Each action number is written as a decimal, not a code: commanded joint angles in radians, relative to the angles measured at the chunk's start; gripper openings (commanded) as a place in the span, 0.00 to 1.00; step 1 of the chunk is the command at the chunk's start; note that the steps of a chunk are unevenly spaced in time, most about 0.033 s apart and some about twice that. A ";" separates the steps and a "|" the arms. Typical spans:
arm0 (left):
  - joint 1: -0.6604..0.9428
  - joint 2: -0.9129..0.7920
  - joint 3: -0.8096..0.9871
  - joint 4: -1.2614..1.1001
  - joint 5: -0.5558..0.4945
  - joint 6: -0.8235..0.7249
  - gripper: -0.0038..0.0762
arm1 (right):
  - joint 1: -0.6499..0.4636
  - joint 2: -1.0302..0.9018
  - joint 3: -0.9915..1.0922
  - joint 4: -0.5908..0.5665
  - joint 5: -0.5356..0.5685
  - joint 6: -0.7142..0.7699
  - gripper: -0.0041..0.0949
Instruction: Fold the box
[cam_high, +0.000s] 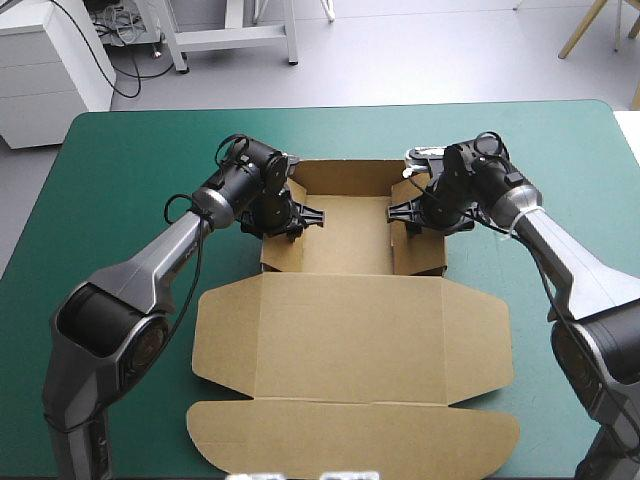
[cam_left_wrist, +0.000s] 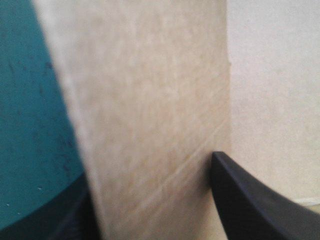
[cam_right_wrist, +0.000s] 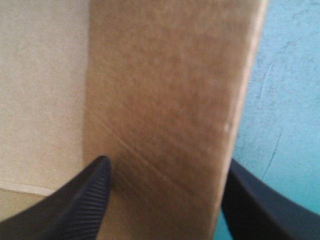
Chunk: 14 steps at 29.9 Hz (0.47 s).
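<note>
The brown box (cam_high: 348, 335) lies in the middle of the teal-green table, its far part standing as an open tray and the lid flat toward the near edge. My left gripper (cam_high: 290, 215) straddles the tray's left wall (cam_left_wrist: 150, 115), one black finger (cam_left_wrist: 250, 200) inside the tray and the other outside over the cover. My right gripper (cam_high: 415, 212) straddles the right wall (cam_right_wrist: 165, 100) the same way, its fingers (cam_right_wrist: 80, 205) standing apart on either side of the board. Both grippers (cam_left_wrist: 150, 200) (cam_right_wrist: 167, 192) are open around the walls.
The lid's side flaps (cam_high: 225, 335) and its rounded front flap (cam_high: 350, 435) spread flat toward the table's near edge. Bare teal-green cover (cam_high: 120, 180) lies to the left, right and beyond the box.
</note>
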 joint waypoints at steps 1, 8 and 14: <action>-0.007 -0.053 -0.045 0.004 0.019 0.018 0.67 | 0.001 -0.051 -0.030 -0.002 -0.033 -0.011 0.91; -0.007 -0.062 -0.190 0.074 0.063 0.033 0.67 | 0.001 -0.055 -0.091 -0.016 -0.019 -0.011 0.92; -0.007 -0.112 -0.386 0.105 0.063 0.109 0.67 | 0.001 -0.107 -0.254 -0.056 0.051 -0.007 0.92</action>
